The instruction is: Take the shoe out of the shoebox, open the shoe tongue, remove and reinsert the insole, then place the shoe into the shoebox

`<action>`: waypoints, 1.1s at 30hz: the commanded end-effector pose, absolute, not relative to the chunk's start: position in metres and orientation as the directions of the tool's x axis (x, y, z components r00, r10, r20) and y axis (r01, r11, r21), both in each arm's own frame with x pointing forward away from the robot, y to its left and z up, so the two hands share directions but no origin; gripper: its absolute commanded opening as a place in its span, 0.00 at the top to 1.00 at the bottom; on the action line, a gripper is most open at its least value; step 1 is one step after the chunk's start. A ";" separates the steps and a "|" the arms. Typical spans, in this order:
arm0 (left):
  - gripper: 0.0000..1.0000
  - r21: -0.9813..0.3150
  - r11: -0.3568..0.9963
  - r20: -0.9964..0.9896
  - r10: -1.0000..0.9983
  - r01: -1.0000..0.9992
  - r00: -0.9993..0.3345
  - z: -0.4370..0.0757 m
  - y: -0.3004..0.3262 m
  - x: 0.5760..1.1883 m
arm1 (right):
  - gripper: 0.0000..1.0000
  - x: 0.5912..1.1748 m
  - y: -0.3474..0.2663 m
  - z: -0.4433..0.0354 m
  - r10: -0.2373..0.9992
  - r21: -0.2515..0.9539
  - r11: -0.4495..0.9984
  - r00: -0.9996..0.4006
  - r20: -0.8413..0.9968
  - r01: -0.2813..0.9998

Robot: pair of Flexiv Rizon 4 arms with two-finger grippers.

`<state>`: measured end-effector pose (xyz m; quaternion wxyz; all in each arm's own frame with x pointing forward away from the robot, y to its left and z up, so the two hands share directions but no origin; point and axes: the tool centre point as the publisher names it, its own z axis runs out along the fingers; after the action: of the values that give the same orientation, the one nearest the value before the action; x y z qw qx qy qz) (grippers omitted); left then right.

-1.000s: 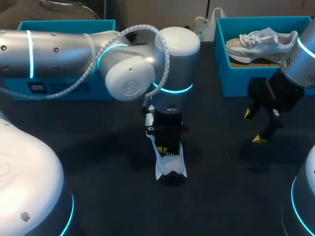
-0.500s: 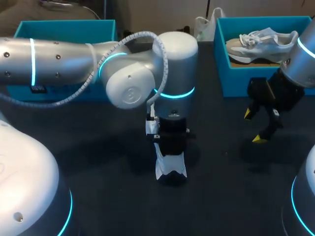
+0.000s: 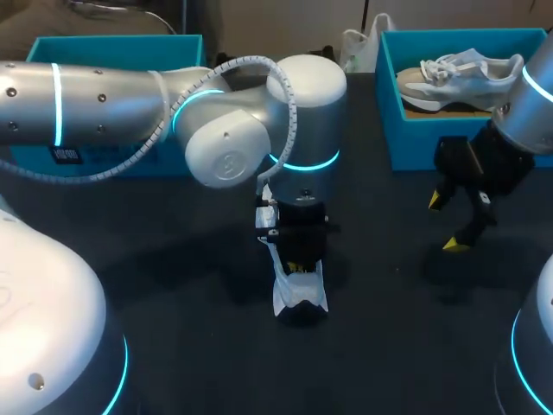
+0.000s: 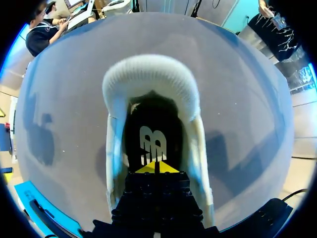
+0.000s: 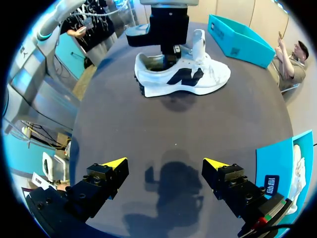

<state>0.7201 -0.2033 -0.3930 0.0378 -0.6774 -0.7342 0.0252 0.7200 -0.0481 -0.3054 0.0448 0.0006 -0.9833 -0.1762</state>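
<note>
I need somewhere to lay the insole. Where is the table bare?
Bare table lies between the white shoe and the open right gripper, and on the shoe's other side. Crowded: the left gripper is down in the shoe's opening, and the shoebox holds a grey shoe.

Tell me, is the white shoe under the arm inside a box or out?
Out. The white shoe stands upright on the dark table, apart from both blue boxes, with the left gripper dipped into its opening.
</note>
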 end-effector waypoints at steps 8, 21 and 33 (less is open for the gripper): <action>1.00 0.002 0.096 -0.002 0.995 0.995 -0.096 -0.371 -0.207 0.719 | 0.00 0.720 -0.047 -0.306 -0.016 0.343 0.939 -0.996 0.087 0.015; 0.55 0.030 0.144 0.020 0.989 0.989 -0.145 -0.370 -0.201 0.737 | 0.00 0.720 -0.047 -0.306 -0.016 0.343 0.939 -0.996 0.087 0.015; 0.00 0.031 0.171 0.044 0.984 0.985 -0.173 -0.367 -0.191 0.731 | 0.00 0.720 -0.047 -0.306 -0.016 0.343 0.939 -0.996 0.087 0.015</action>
<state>0.7345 -0.1925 -0.3698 0.0097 -0.6438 -0.7648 -0.0218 0.7200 -0.0481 -0.3054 0.0448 0.0006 -0.9833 -0.1762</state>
